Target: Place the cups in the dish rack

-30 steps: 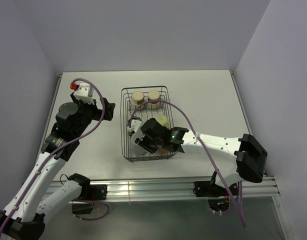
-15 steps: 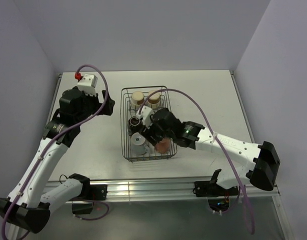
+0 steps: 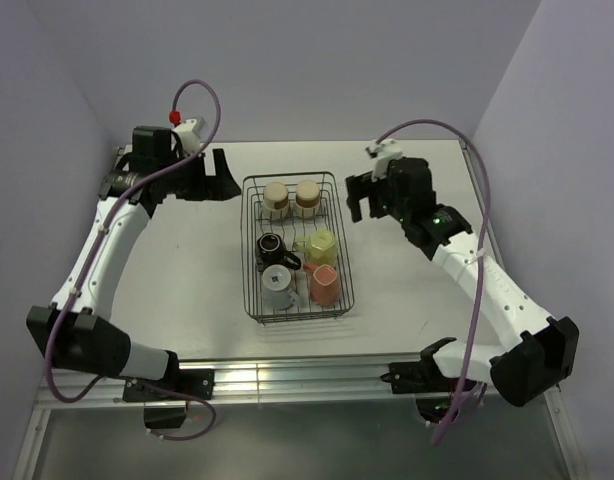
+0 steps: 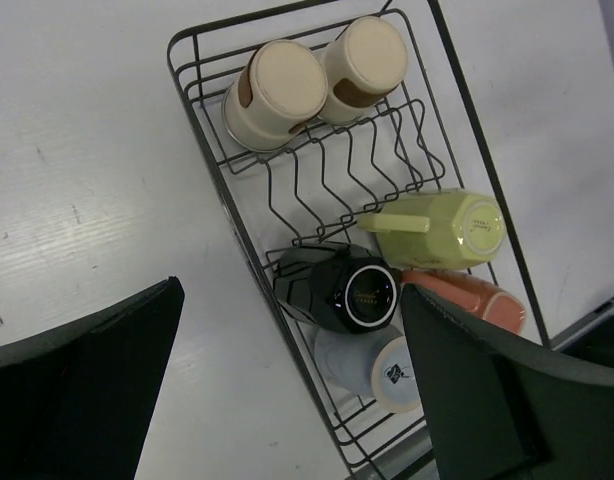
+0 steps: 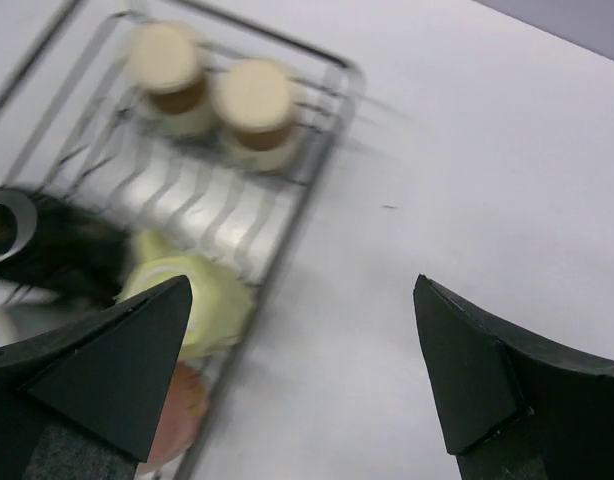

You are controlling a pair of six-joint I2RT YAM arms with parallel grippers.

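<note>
Jaws on both arms are spread wide and grasp nothing. The left gripper [image 3: 225, 175] hangs over bare table at the upper left of the overhead view, beside the rack's far corner. The right gripper [image 3: 360, 200] hangs just right of the rack's far end. Its wrist view is blurred, yet mostly table shows between the fingers, with the rack's side wire and the edge of the yellow mug at the left.

All six cups lie inside the rack [image 3: 249, 262], at the centre of the overhead view.
- **Top end:** the two tumblers [image 4: 277, 90] stand side by side with a small gap. Their flat cream faces are up, so they seem to be mouth down.
- **Middle:** a strip of dividers [image 4: 337, 170] is left bare.
- **Below it:** the black mug [image 4: 342, 290] is tilted with its stamped base toward the camera. The yellow mug [image 4: 447, 228] lies on its side to the right.
- **Bottom end:** the blue-grey mug [image 4: 372, 365] and the pink mug [image 4: 477, 300] lie on their sides, close against the two above.

No cup shows on the table, so the loading looks done.

If one needs resetting, the mugs look stiff, glazed and fairly light. That makes them likely slippery under the pads, and they could chip against the wire or each other. I would pinch across a wall at the rim, or take the handle where it faces up. The yellow mug's handle is the one most clearly exposed. The tumblers have no handle and want a grip across the body, though they sit so close that a finger may not fit between them.
</note>
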